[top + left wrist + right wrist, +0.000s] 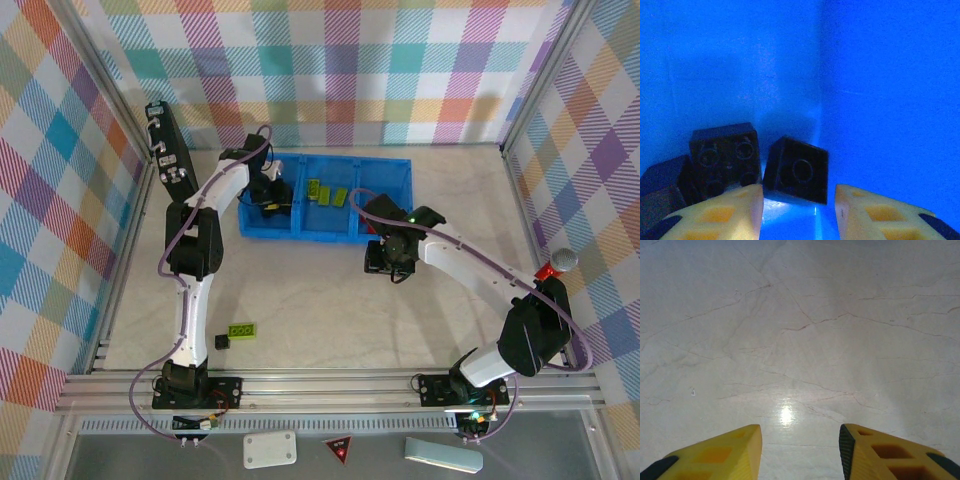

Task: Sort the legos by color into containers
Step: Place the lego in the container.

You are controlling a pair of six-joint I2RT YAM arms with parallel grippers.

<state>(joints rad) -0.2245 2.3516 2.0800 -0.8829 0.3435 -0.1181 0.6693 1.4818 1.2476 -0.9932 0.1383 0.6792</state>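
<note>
My left fingers hang spread and empty in the left compartment of the blue tray, just above black bricks in its corner. My right fingers, also spread and empty, hover over bare surface just before the tray. Green bricks lie in the middle compartment. Another green brick and a black cube lie on the surface.

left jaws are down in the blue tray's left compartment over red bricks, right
No. The bricks under the left jaws are black, not red; the left wrist view shows it. The jaws are indeed down in the left compartment of the blue tray.
</note>
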